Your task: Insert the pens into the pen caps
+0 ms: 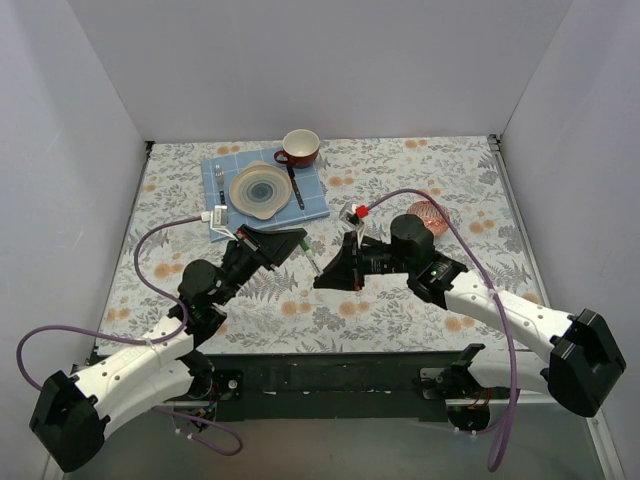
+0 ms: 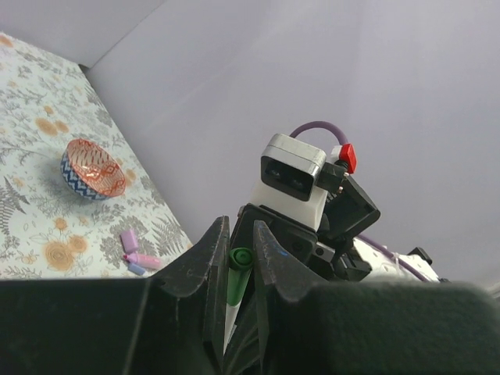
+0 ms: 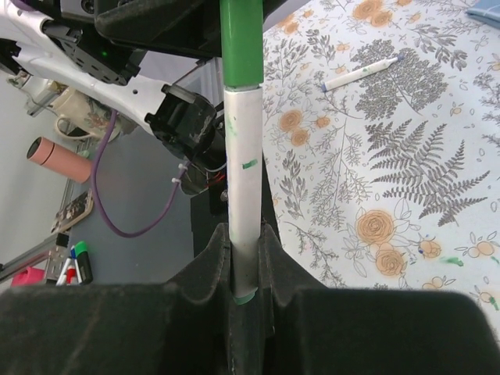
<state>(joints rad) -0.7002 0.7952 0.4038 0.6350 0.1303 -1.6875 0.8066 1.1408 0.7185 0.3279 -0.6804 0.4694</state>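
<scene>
While gripped in the air above the middle of the table (image 1: 400, 300), clear of the floral cloth: white pen (image 3: 241, 195), barrel smudged with green, pointing up across the right wrist camera's view and leaning toward it. Runs at its far end into the green cap (image 3: 238, 39), cap and barrel touching and in one line; cannot tell how deep the tip sits inside.

Right gripper (image 3: 244, 238) clamped on the pen's near end, fingers (image 3: 205, 262) pressing both sides, a green band showing just behind them. Left gripper (image 2: 240, 234) clamped likewise on the green cap, its rounded green end visible between the dark fingers. Grippers nose to nose, tips close together.

Flat on the cloth, well apart from both grippers: second white pen (image 3: 363, 72) with blue ends. Elsewhere on the cloth, pink and lilac caps (image 2: 137, 254) huddled together, near a patterned bowl (image 2: 92, 168).

At the table's far side, blue mat (image 1: 312, 200) bearing plate (image 1: 260, 190), fork (image 1: 219, 183) and knife (image 1: 296, 187), with red cup (image 1: 299, 147) at its far edge.
</scene>
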